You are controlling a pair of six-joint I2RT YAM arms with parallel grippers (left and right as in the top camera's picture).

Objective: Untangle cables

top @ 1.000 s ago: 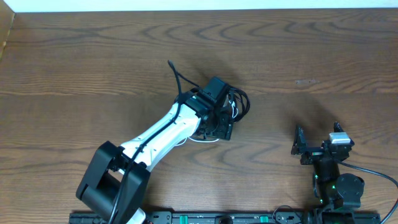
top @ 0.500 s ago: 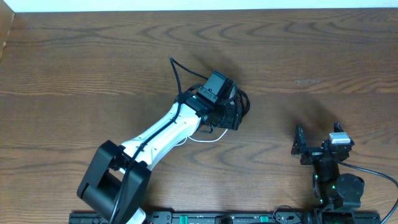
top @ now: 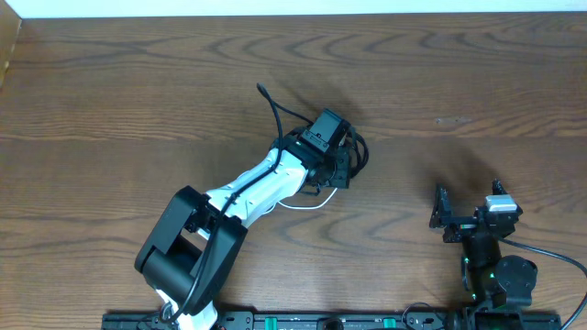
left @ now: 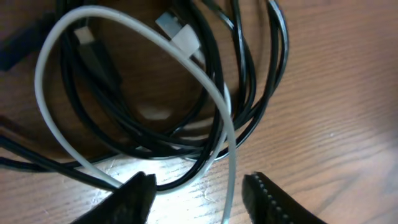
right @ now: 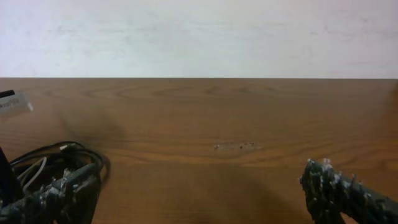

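The cables lie in one tangled heap at mid-table. In the left wrist view, looping black cables (left: 273,62) cross under and over a white cable (left: 56,37) with a white plug (left: 183,40) near the top. My left gripper (left: 198,182) hovers right over the heap, jaws partly apart, with a strand of the white cable running between them and touching neither pad. From overhead, the left gripper (top: 337,172) covers most of the heap; black loops (top: 360,151) and a white loop (top: 303,205) stick out. My right gripper (top: 468,203) stands open and empty at the front right.
The left arm's own black cord (top: 271,105) arches up behind its wrist. The tangle shows at the far left of the right wrist view as black cables (right: 59,155). Bare wooden table (top: 138,92) surrounds the heap, with a pale wall beyond the far edge.
My left gripper's jaws have narrowed around the white strand. The left arm has swung and shifted slightly right over the heap. The right arm has not moved.
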